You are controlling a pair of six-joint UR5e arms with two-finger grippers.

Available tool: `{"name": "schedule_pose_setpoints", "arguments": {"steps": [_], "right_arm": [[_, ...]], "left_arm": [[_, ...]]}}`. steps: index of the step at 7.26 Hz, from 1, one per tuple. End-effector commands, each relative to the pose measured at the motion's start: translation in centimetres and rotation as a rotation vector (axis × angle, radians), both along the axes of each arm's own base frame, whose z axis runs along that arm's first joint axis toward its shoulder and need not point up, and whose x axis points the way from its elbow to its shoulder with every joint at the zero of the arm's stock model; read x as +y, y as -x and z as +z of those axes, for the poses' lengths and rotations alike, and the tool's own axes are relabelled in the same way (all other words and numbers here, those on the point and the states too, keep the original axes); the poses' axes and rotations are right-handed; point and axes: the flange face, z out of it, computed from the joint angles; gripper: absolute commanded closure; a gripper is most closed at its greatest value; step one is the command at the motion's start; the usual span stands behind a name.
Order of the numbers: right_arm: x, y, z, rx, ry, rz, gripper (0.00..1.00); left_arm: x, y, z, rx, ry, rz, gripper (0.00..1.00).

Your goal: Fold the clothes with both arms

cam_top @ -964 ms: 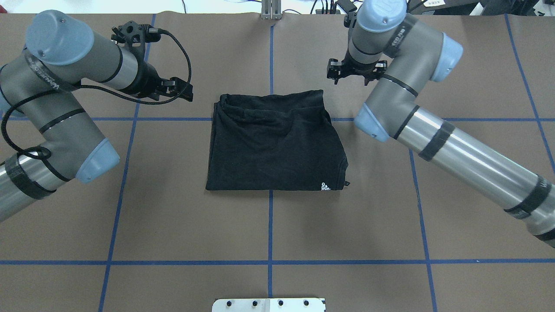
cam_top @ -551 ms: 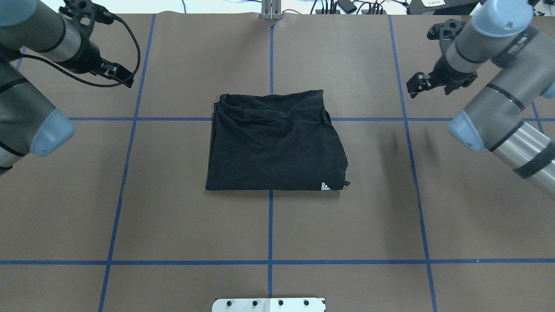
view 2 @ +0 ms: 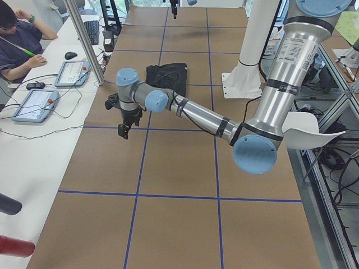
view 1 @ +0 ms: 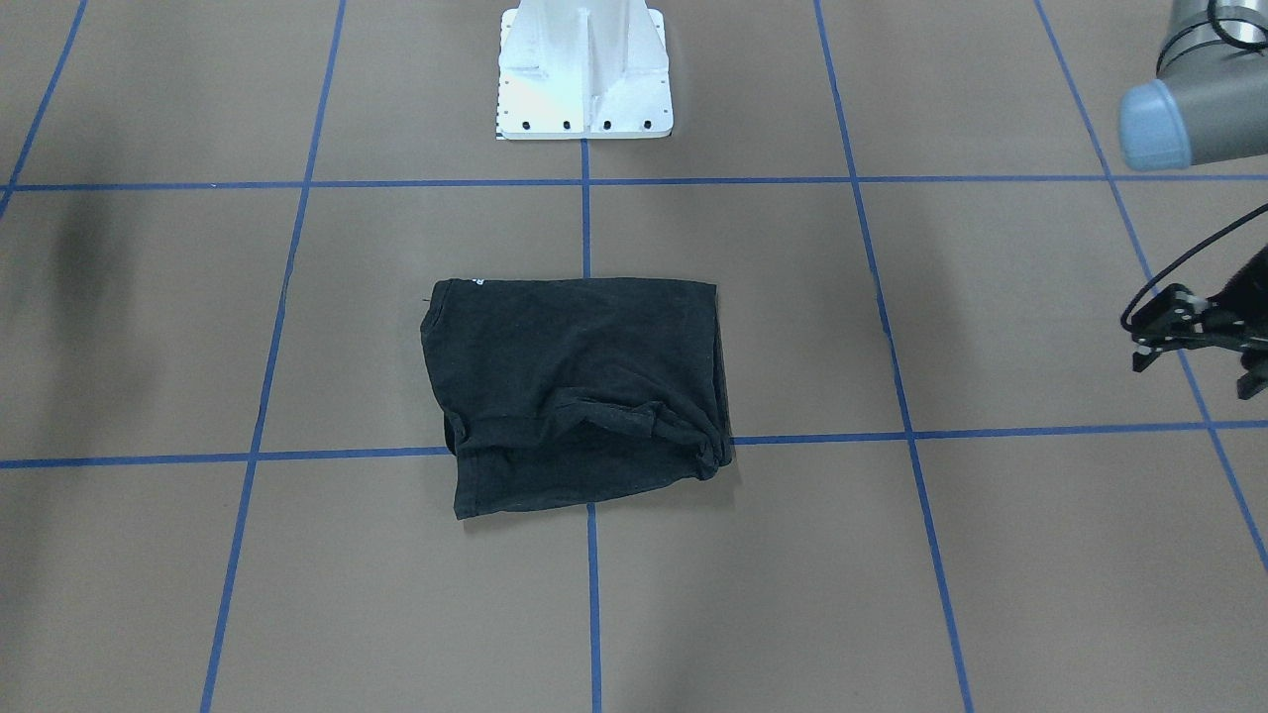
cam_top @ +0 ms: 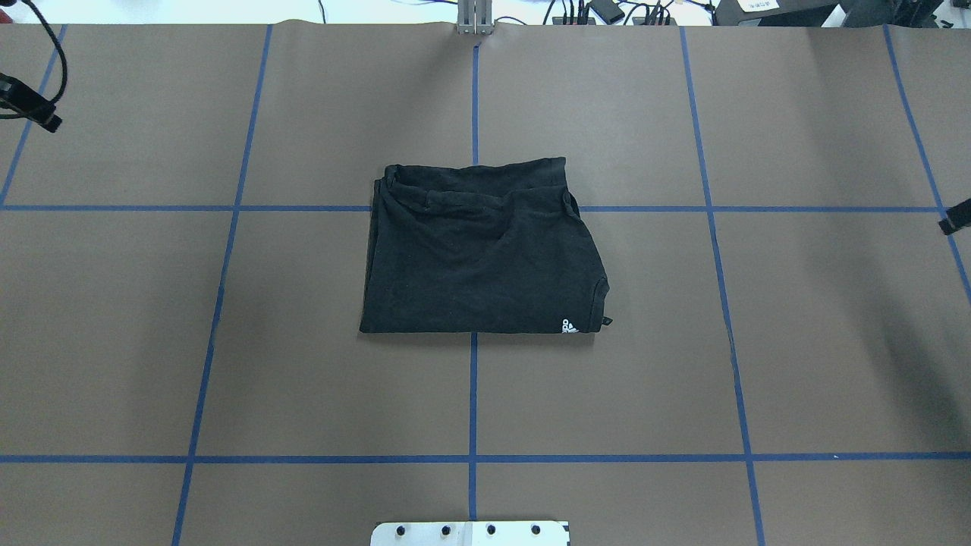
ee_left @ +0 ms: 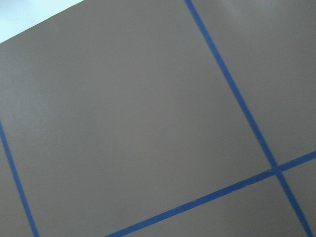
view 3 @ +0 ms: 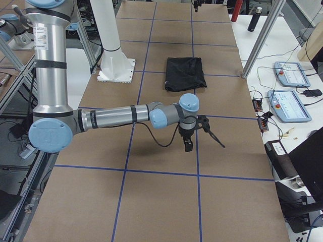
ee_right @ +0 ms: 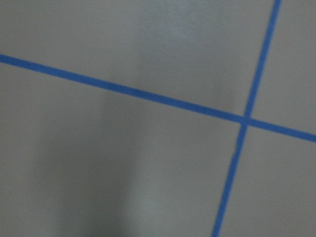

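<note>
The clothes (cam_top: 478, 250) are one black T-shirt, folded into a rough rectangle at the table's middle, with a small white logo (cam_top: 569, 326) at its near right corner. The same shirt (view 1: 575, 386) lies flat in the front-facing view, with nothing touching it. My left gripper (view 1: 1197, 374) hangs far out toward the table's left end, open, with nothing between its fingers; it also shows near the blue line in the left view (view 2: 126, 128). My right gripper (view 3: 187, 143) hangs over bare table near the right end. Only a black tip (cam_top: 956, 218) of it shows overhead, but it is open and empty.
The white bolted pedestal (view 1: 584, 69) stands at the robot's side of the table. Blue tape lines (cam_top: 472, 394) cross the brown surface. A metal post (view 2: 84, 39), tablets (view 2: 33, 103) and a seated person (view 2: 17, 39) are on a bench beyond the table's far edge.
Both arms have swung outward from the shirt's far corners to the table's two ends, almost leaving the overhead view. The shirt has not moved.
</note>
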Motion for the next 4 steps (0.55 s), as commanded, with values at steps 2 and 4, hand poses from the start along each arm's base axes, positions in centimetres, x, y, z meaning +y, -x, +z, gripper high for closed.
{"name": "schedule_pose_setpoints", "arguments": {"steps": [2, 4], "right_arm": [[5.5, -10.6, 1.2, -0.044, 0.128, 0.073, 0.00], [5.6, -11.3, 0.7, -0.015, 0.170, 0.076, 0.00]], "left_arm": [[1.5, 6.7, 5.9, -0.035, 0.201, -0.036, 0.00], [2.4, 10.8, 7.3, -0.040, 0.158, -0.025, 0.00]]}}
